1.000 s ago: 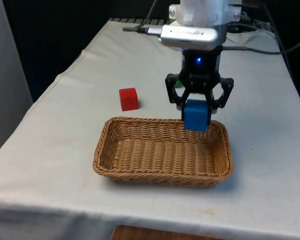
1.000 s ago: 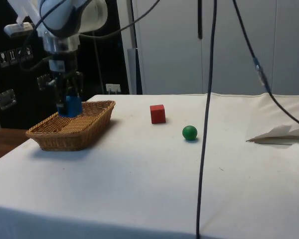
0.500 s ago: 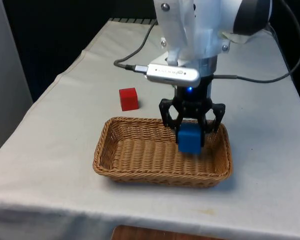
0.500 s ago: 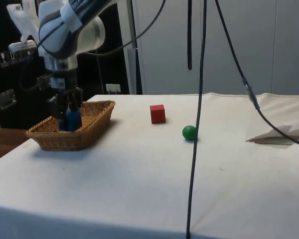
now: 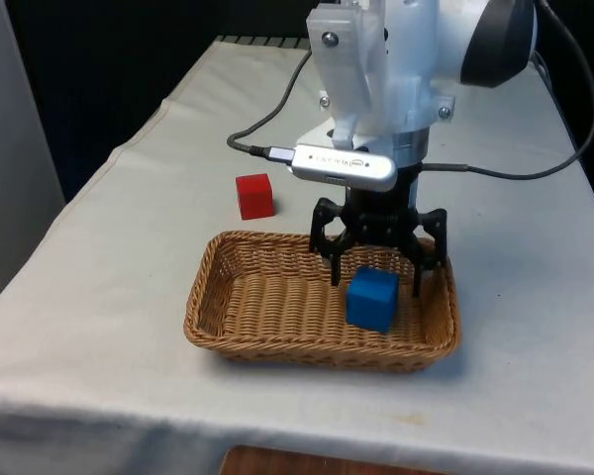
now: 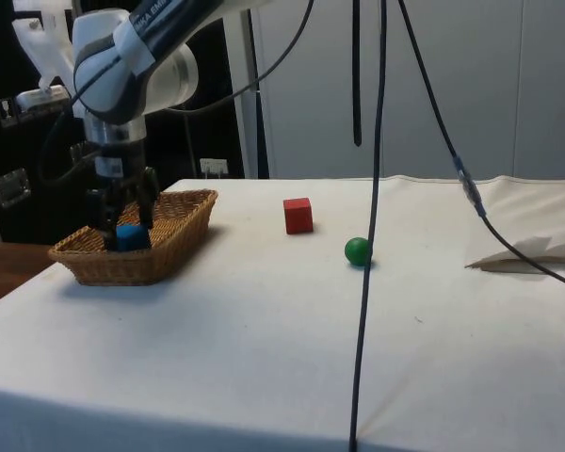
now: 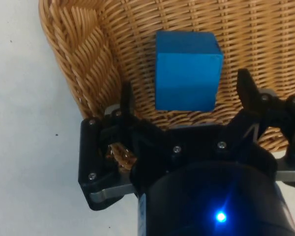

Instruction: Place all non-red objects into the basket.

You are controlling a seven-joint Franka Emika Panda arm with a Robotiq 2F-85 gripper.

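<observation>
A blue cube (image 5: 372,300) lies on the floor of the wicker basket (image 5: 277,348), near its end at the front view's right. My gripper (image 5: 376,278) hangs just over the cube, open, one finger on each side and neither touching it. The side view has the gripper (image 6: 124,226) reaching down into the basket (image 6: 160,256) with the blue cube (image 6: 129,237) below it. From the wrist, the cube (image 7: 187,71) rests free on the weave (image 7: 88,44) between the spread fingers. A red cube (image 5: 254,195) stands on the cloth beyond the basket. A green ball (image 6: 358,250) lies past the red cube (image 6: 298,215).
A grey cable (image 5: 267,119) runs from the gripper over the cloth behind the basket. Dark cables (image 6: 363,282) hang across the side view's foreground. A crumpled pale sheet (image 6: 532,254) lies at the table's far end in that view.
The gripper came down into the basket with the blue cube, then opened. The cube has dropped from the fingers and now rests on the basket floor.
</observation>
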